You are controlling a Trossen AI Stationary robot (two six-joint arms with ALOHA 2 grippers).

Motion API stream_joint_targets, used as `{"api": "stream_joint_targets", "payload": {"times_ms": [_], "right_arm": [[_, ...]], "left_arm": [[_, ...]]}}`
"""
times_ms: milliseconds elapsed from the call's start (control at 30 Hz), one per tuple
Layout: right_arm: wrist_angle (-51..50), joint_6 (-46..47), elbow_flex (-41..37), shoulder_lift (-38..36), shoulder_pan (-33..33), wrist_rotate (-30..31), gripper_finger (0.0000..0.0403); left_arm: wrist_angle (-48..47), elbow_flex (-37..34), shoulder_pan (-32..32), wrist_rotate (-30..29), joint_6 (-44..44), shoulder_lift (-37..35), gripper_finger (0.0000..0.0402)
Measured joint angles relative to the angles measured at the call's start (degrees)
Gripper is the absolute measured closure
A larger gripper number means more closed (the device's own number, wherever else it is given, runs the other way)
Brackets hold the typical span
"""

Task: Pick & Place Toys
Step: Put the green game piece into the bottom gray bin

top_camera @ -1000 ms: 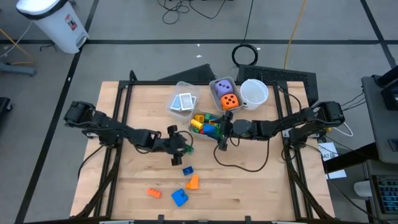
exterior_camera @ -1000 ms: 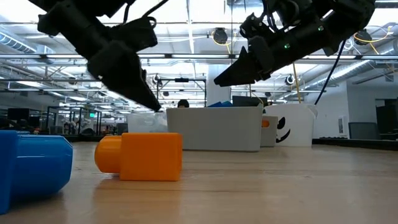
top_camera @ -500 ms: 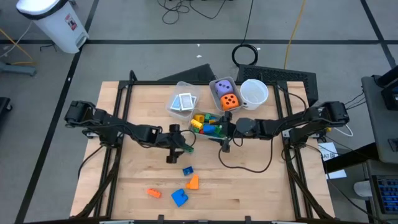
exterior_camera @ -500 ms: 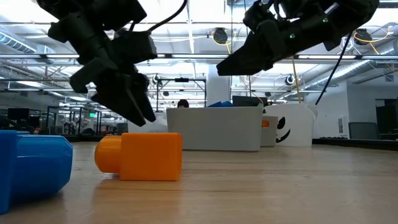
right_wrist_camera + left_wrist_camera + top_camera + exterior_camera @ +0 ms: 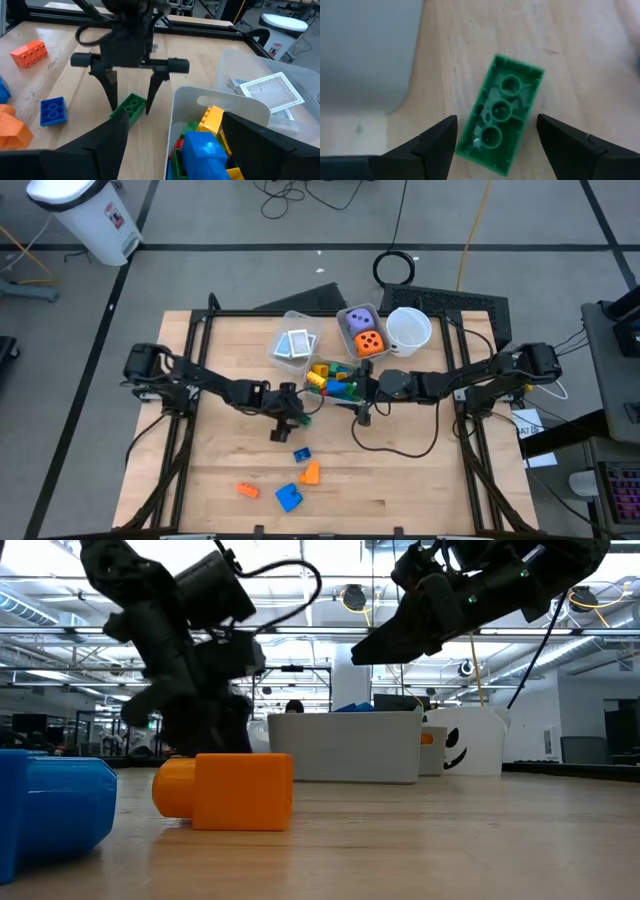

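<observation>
Green block [image 5: 500,115] lying flat on the counter [image 5: 580,60] between the left gripper's [image 5: 496,142] open jaws, untouched, right gripper [image 5: 362,408] open beside the block bin [image 5: 200,100]

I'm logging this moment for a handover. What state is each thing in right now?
left gripper: open, straddling the green block
green block: flat on the table, hollow side up, not gripped
right gripper: open, empty, beside the block bin
block bin: holds a pile of blocks
card bin: holds white cards
dice bin: holds a purple and an orange die
white cup: upright
</observation>
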Motion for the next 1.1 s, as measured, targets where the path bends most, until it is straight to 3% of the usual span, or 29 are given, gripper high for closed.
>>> {"api": "stream_joint_targets", "payload": {"times_ms": [233,467,600,833,1100], "right_arm": [[0.00,0.03,-0.01,0.00,0.00,-0.01,0.0110],[0.00,0.07,-0.01,0.00,0.00,0.03,0.0110],[0.00,0.05,-0.01,0.00,0.34,0.02,0.0110],[1.80,0.07,-0.01,0.00,3.45,-0.02,0.0110],[6.64,0.09,0.04,3.07,5.79,0.02,0.0110]], "left_arm": [[0.77,0.16,0.04,-0.92,-2.44,2.33,0.0149],[1.51,-0.13,-1.51,-3.20,-6.50,-0.68,0.0260],[4.33,-0.13,-2.88,-8.05,-7.68,-2.87,0.0261],[17.51,-0.09,-6.47,-16.14,-6.09,-4.86,0.0261],[25.21,-0.06,-9.24,-16.24,-4.66,-4.84,0.0246]]}}
